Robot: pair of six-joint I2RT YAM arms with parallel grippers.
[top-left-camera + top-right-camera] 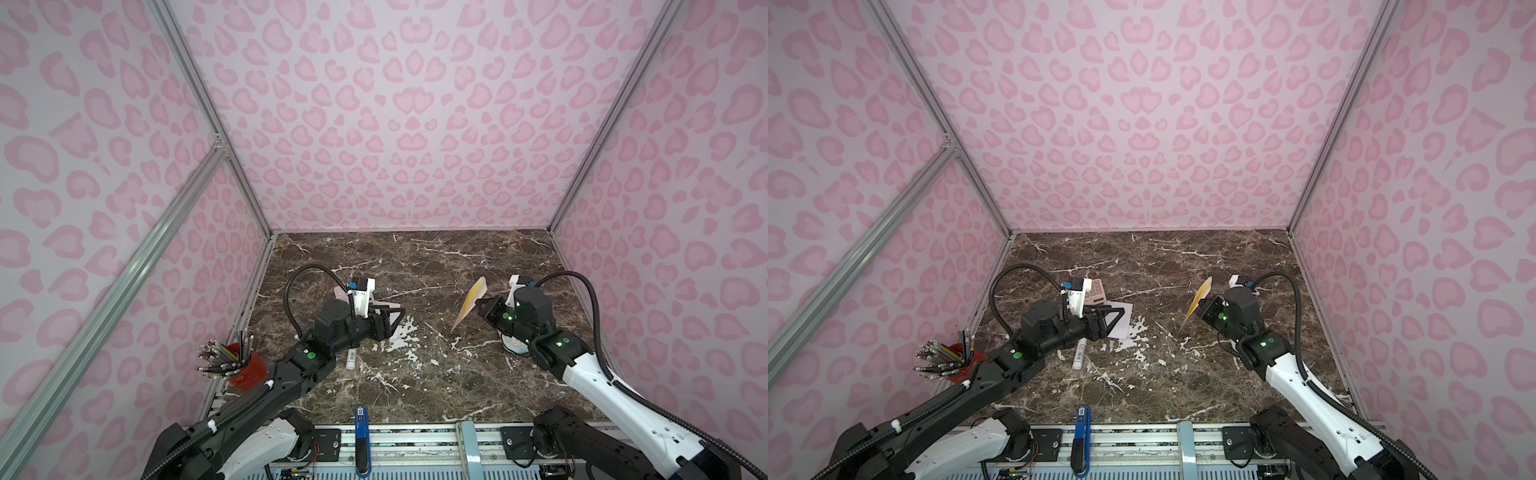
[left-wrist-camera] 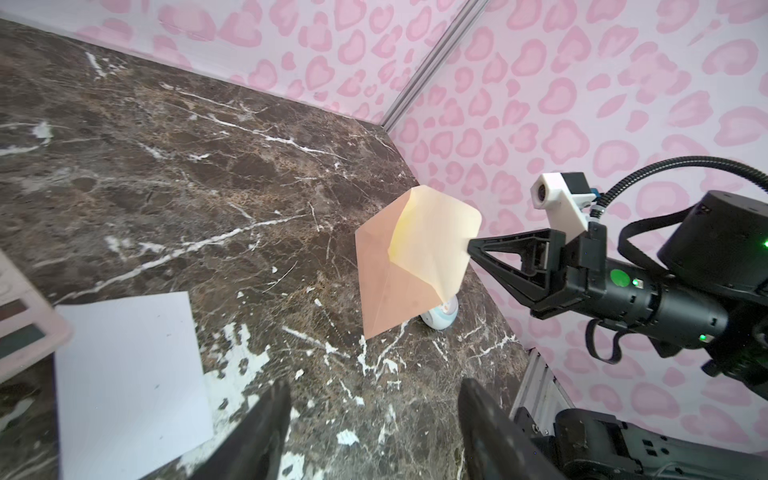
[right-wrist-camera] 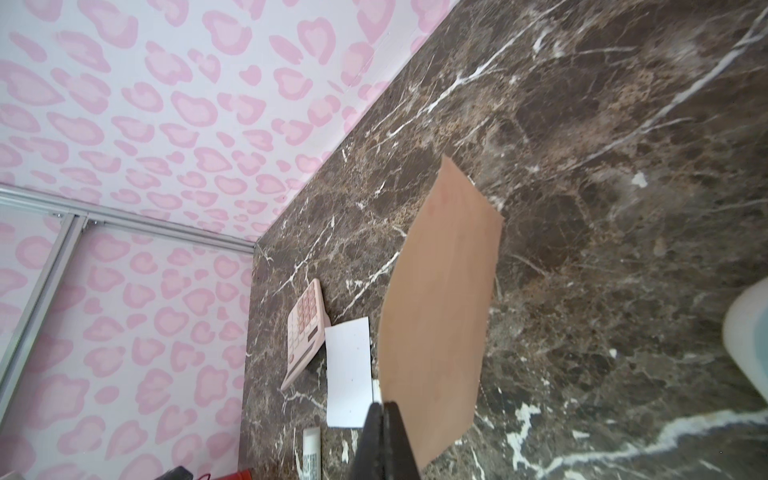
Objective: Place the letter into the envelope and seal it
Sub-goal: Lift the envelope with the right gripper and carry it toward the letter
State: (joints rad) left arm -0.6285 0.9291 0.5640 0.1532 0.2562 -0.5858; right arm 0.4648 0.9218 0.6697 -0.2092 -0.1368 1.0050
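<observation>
Envelope (image 2: 399, 270) aloft in R claw (image 2: 471, 246)

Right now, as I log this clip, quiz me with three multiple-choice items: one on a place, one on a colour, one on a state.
1. Where does the letter lie?
A) on the table beside the calculator
B) on the front rail
C) against the back wall

2. What colour is the pencil cup?
A) blue
B) red
C) green

3. How is the right tool?
A) open, empty
B) shut on a pencil
C) shut on the envelope

Answers:
1 A, the white sheet lies flat next to the pink keypad.
2 B, its wall shows red.
3 C, its tips pinch the cream flap.
</observation>
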